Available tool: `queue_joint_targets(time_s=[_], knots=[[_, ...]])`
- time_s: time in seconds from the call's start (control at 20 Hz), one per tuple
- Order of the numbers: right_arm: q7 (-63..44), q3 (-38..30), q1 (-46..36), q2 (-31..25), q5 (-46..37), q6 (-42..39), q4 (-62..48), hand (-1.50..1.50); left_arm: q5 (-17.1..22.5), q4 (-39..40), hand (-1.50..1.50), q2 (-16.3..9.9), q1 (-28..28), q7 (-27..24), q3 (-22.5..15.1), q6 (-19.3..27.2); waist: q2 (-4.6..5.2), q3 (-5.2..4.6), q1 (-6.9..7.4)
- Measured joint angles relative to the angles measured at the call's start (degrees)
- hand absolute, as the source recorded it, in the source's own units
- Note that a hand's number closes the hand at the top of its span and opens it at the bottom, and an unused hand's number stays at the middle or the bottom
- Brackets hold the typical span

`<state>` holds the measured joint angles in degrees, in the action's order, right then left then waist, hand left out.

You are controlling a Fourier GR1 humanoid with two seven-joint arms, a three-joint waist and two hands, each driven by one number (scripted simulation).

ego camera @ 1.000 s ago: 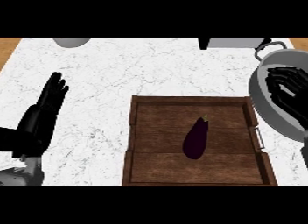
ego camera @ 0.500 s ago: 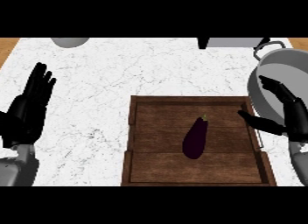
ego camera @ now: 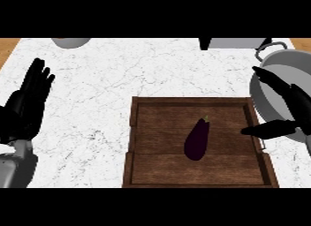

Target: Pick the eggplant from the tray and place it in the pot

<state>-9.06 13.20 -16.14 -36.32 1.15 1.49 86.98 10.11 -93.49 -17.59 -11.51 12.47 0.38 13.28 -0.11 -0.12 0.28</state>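
Note:
A dark purple eggplant (ego camera: 197,139) lies lengthwise in the middle of the brown wooden tray (ego camera: 151,172). The grey pot (ego camera: 275,95) stands at the right edge of the counter, touching the tray's far right corner. My right hand (ego camera: 300,108) is open over the pot's near side, fingers pointing up and left, thumb stretched over the tray's right rim. It is apart from the eggplant. My left hand (ego camera: 24,108) stays open at the left edge, fingers up, holding nothing.
The white marble counter (ego camera: 151,66) runs under everything. A grey bowl (ego camera: 71,42) shows partly at the far left edge, and a grey container (ego camera: 233,43) at the far right. Wooden floor strips show at both upper corners.
My right hand has shifted from over the pot toward the tray's right rim, thumb now spread out. The left hand has risen and straightened at the left. The eggplant has not moved.

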Motion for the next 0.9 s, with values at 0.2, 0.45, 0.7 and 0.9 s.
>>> queue_joint_targets(time_s=[0.2, 0.45, 0.7, 0.9], knots=[[-11.23, 5.31, -4.48, -1.91, -0.23, -7.66, 2.40, -1.50, 0.07, -0.18, 0.00, -0.32, 0.13, -0.13, 0.37, -0.50, 0.00, -0.04, 0.57], [-24.55, 10.54, -10.94, -0.71, 0.85, -16.08, 4.00, -1.50, -0.45, -1.49, 0.00, 0.09, 0.27, 1.16, -0.05, -0.12, 0.03, 0.01, 0.68], [-33.19, 13.15, -14.92, 5.21, 0.43, -20.18, 1.81, -1.50, -0.60, -1.20, 0.00, 0.37, -0.26, 1.24, 0.89, -0.56, 0.10, 0.06, 0.38], [-36.81, 12.63, -15.21, 9.83, -1.53, -21.74, 1.45, -1.50, -0.52, 1.29, 0.00, 0.84, -1.00, -0.12, 2.28, -1.97, 0.11, 0.09, 0.03]])
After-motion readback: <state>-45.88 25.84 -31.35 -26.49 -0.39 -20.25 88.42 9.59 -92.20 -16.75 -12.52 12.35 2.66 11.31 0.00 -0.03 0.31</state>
